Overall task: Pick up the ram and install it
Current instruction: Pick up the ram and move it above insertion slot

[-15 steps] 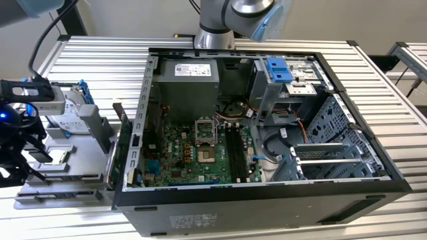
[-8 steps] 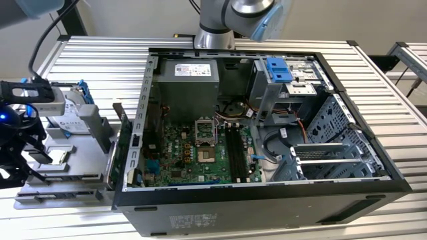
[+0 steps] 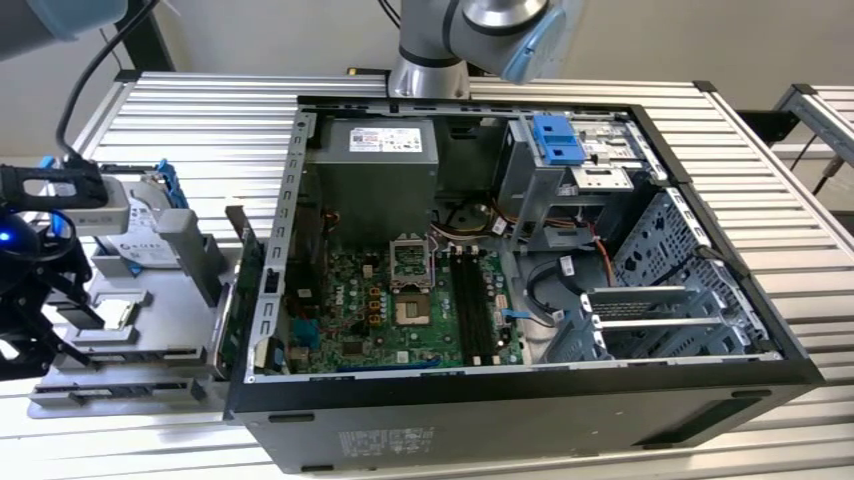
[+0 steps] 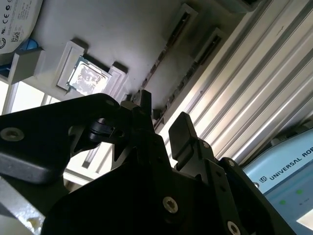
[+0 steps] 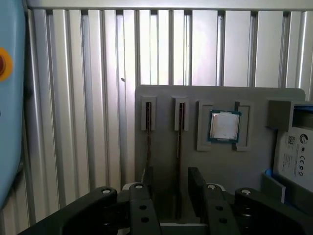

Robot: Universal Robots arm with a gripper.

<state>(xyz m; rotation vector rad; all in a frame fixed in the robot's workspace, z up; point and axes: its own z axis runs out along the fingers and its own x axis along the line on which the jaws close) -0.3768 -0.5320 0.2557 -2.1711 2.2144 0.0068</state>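
1. Arm (image 3: 434, 50) holds its wrist pointing down over the grey tray (image 5: 164, 147), outside the open computer case (image 3: 534, 400).
2. Gripper (image 5: 171, 180) is part-open and empty. Its fingers (image 5: 196, 183) straddle the ram (image 5: 179, 142), which stands on edge in a tray slot.
3. A second stick (image 5: 148, 142) sits just beside it, below the other finger.

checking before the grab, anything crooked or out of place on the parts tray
Nothing stands out: the ram sticks stand straight in their tray slots, the processor sits flat in its pocket, and the open pincer hangs over them.
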